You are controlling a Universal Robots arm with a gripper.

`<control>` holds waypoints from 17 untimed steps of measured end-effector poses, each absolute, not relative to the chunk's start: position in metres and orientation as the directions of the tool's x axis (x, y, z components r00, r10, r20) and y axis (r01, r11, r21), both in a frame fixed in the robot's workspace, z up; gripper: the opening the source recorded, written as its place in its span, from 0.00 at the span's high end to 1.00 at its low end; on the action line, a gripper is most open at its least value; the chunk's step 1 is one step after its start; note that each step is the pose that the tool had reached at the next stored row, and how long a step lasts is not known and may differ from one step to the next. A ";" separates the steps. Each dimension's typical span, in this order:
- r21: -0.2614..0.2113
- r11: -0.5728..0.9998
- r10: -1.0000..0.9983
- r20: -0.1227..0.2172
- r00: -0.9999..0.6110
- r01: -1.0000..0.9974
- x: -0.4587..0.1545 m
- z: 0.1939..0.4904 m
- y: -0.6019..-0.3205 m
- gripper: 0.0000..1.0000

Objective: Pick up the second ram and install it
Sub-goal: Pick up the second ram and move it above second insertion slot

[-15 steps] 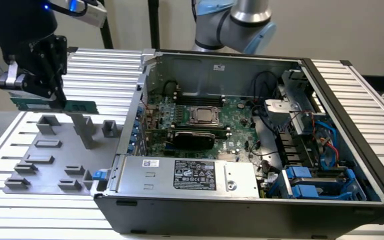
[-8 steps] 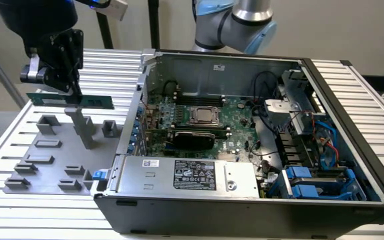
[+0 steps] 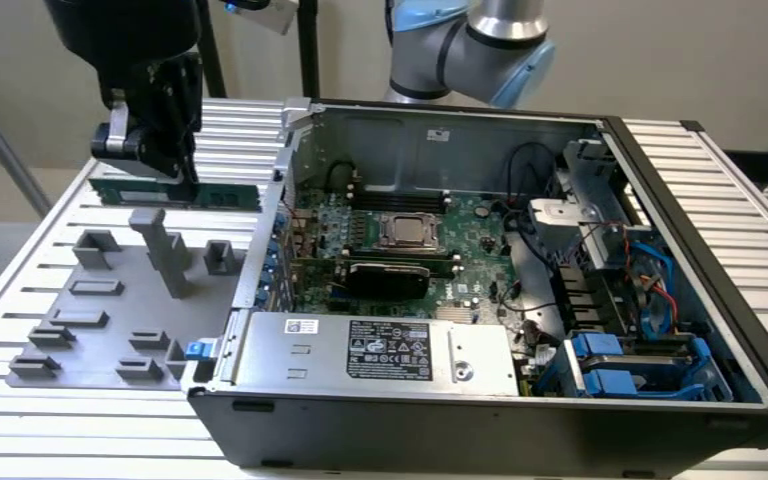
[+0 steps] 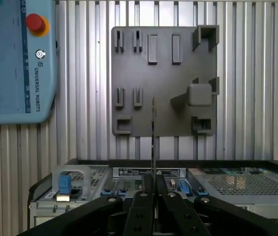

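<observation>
Above the grey holder tray, to the exterior view's left of the open computer case, the gripper pinches the second ram between narrowly set fingers at its upper edge; the stick is probably light, stiff and fragile, and best held mid-length.

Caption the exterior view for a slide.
Black gripper holds long green RAM stick above grey slotted tray, beside open black computer case.
</observation>
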State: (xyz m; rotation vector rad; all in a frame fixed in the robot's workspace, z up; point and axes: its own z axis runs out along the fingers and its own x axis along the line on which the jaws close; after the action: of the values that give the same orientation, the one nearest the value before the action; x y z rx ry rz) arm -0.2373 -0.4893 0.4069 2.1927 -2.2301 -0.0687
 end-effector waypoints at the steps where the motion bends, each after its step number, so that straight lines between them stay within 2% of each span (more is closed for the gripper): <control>1: 0.041 0.016 -1.000 -0.023 -0.017 -0.999 -0.234 0.407 -0.489 0.87; 17: 0.041 0.016 -0.999 -0.033 -0.017 -0.999 -0.173 0.407 -0.476 0.87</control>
State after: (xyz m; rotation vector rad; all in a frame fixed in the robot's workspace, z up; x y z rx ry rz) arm -0.1733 -0.4764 0.4072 2.1987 -2.2357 -0.0826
